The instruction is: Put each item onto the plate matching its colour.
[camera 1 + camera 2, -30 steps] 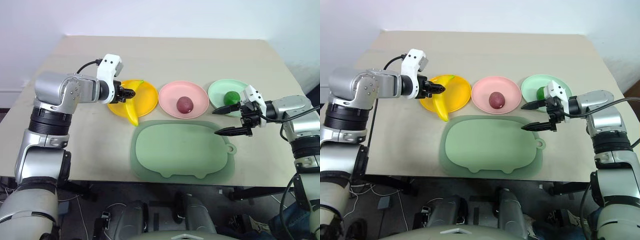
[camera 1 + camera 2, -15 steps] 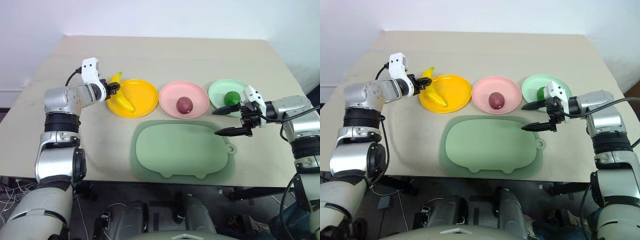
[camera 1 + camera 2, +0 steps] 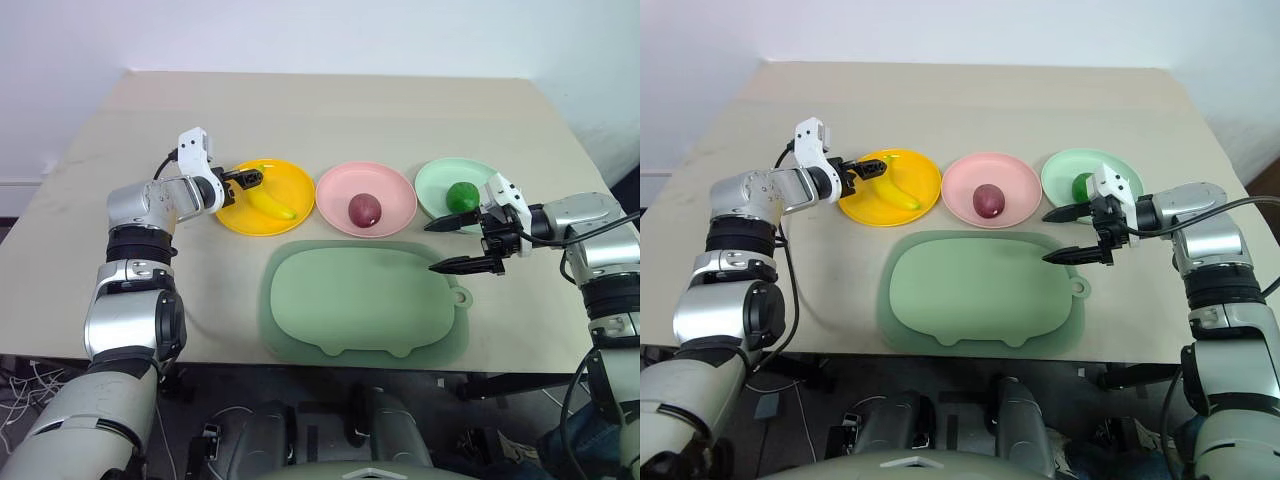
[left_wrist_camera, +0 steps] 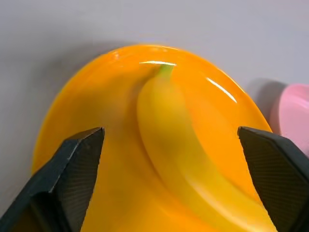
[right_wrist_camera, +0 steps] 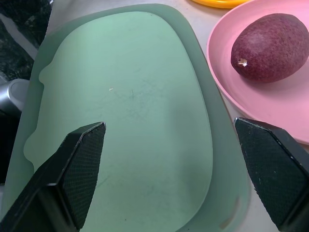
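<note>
Three fruits are all sitting on matching plates now. The banana (image 3: 270, 204) is lying flat inside the orange-yellow plate (image 3: 295, 180), whereas half a second back it was hanging over that plate's far-left rim, pinched in the left hand (image 3: 246, 180). That hand is now spread wide, hovering just over the plate's left edge with the banana lying loose past its fingers. Right of the orange-yellow plate, the red-purple fruit (image 3: 363, 209) is resting on the pink plate (image 3: 396, 190), and further right the green fruit (image 3: 461, 196) is sitting on the mint plate (image 3: 432, 185), same as before. The right hand (image 3: 457, 245) is hanging wide open over the pig-shaped mat (image 3: 360, 300) on the tabletop (image 3: 330, 110), not having budged.
</note>
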{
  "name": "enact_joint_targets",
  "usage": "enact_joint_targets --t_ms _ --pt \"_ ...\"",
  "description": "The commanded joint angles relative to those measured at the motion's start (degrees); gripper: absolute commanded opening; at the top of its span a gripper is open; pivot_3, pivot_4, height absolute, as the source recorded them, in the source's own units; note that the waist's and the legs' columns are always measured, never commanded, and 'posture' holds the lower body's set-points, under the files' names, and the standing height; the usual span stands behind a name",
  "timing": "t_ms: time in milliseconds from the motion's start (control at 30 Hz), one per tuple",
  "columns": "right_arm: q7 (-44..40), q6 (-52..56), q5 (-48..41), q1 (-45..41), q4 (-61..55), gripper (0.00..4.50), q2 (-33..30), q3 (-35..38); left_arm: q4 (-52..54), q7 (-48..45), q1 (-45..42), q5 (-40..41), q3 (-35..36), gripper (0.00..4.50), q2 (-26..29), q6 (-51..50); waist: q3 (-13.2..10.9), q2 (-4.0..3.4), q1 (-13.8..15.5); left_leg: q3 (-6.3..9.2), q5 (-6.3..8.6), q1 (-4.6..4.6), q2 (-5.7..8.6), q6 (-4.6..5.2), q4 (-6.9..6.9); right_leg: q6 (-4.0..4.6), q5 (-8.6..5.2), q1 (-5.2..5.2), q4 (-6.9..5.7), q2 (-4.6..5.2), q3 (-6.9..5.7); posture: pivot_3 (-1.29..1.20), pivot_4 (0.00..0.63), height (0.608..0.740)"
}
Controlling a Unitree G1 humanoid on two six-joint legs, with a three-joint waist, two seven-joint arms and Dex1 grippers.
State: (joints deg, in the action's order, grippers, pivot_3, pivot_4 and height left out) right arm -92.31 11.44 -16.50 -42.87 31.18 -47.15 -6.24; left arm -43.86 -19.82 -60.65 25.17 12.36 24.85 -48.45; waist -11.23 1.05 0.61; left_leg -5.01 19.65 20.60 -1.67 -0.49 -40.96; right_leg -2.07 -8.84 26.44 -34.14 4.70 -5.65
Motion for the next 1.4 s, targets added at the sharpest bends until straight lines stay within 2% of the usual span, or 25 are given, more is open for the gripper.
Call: enact_joint_targets --t_ms 33,233,300,367,433,500,567,733,967,1167,1233,1400 --pt "-0.18 -0.22 -0.47 0.05 -1.98 4.50 -0.55 1.06 6.80 -3.03 -0.32 -1.10 -0.83 4.45 1.95 1.56 0.00 0.00 -0.01 0.00 0.00 0.00 0.00 0.00 0.00 0.00 0.00 0.00 0.00 0.00 0.00 0.00 0.150 0.740" --pt "-0.12 0.11 -0.58 -0.50 -1.85 4.50 -0.05 1.62 16.55 -10.70 2.44 -1.37 -1.92 4.45 5.43 6.05 0.00 0.00 -0.20 -0.01 0.00 -0.02 -0.02 -0.01 0.02 0.00 0.00 0.02 -0.01 -0.01 0.00 0.00 0.150 0.740" --pt "-0.12 0.39 -0.92 -0.75 -1.96 4.50 0.12 1.89 20.67 -16.62 4.08 1.38 -2.87 4.45 7.27 2.33 0.00 0.00 -0.27 -0.02 0.00 -0.03 -0.04 -0.01 0.04 0.01 0.00 0.02 -0.02 -0.02 0.01 0.00 0.150 0.740" --pt "0.06 0.49 -1.11 -1.27 -1.65 4.50 0.63 2.05 29.80 -27.25 9.03 3.46 -5.92 4.45 12.09 2.42 0.00 -0.01 -0.46 -0.03 0.00 -0.02 -0.04 -0.01 0.04 0.01 0.00 0.03 -0.02 -0.02 0.00 0.00 0.150 0.740" --pt "0.25 0.84 -1.37 -1.85 -1.36 4.50 1.35 2.33 36.03 -34.97 13.57 5.68 -5.74 4.45 15.05 5.53 -0.01 -0.02 -1.03 -0.06 0.00 -0.02 -0.07 -0.02 0.10 0.02 -0.01 0.06 -0.06 -0.04 0.02 0.00 0.150 0.740" --pt "0.70 1.00 -1.47 -2.53 -0.96 4.50 2.12 2.55 38.54 -40.82 16.48 7.92 -5.15 4.45 17.41 5.83 -0.01 -0.02 -1.07 -0.03 0.00 0.02 -0.08 -0.02 0.10 0.02 -0.01 0.07 -0.03 -0.04 0.00 0.00 0.150 0.740" --pt "1.33 1.11 -1.94 -3.53 -0.43 4.50 3.25 2.97 40.46 -48.77 21.22 10.19 -2.75 4.45 19.96 9.63 -0.01 -0.02 -1.30 -0.02 0.00 0.02 -0.07 -0.01 0.06 0.02 -0.02 0.06 0.03 -0.02 0.01 0.00 0.150 0.740" --pt "0.86 1.42 -2.03 -5.30 0.93 4.50 4.77 2.98 41.21 -67.85 29.54 12.04 -2.52 4.45 25.99 19.15 -0.02 -0.05 -1.40 -0.06 0.01 0.03 -0.09 0.00 0.11 0.05 -0.04 0.15 0.02 -0.06 0.02 0.00 0.150 0.740" --pt "0.07 0.40 -1.02 -7.75 3.65 4.50 6.31 2.24 29.97 -72.41 28.77 7.42 -4.14 4.45 22.43 33.70 -0.02 -0.06 -0.91 0.02 0.16 0.18 -0.05 0.27 -0.01 0.05 -0.04 0.16 0.04 -0.02 -0.02 0.00 0.150 0.740" --pt "-0.18 0.88 -1.97 -7.86 2.56 4.50 5.98 1.63 25.20 -72.56 26.08 4.56 -7.17 4.45 22.24 39.27 -0.02 -0.06 -1.23 0.04 0.09 0.50 -0.07 0.16 -0.06 0.04 -0.02 0.39 -0.03 -0.04 -0.06 0.00 0.150 0.740" --pt "-0.18 0.55 -1.83 -7.95 3.23 4.50 5.98 1.64 26.39 -72.62 26.96 6.29 -9.19 4.45 24.03 39.45 -0.02 -0.06 -1.25 0.04 0.08 0.55 -0.07 0.15 -0.06 0.04 -0.02 0.44 -0.04 -0.05 -0.07 0.00 0.150 0.740" --pt "-0.19 0.84 -2.40 -7.97 3.17 4.50 5.07 1.16 29.58 -72.68 28.48 8.53 -9.54 4.45 24.58 38.33 -0.02 -0.07 -1.29 0.05 0.10 0.68 -0.09 0.17 -0.06 0.04 -0.01 0.55 -0.05 -0.05 -0.08 0.00 0.150 0.740"
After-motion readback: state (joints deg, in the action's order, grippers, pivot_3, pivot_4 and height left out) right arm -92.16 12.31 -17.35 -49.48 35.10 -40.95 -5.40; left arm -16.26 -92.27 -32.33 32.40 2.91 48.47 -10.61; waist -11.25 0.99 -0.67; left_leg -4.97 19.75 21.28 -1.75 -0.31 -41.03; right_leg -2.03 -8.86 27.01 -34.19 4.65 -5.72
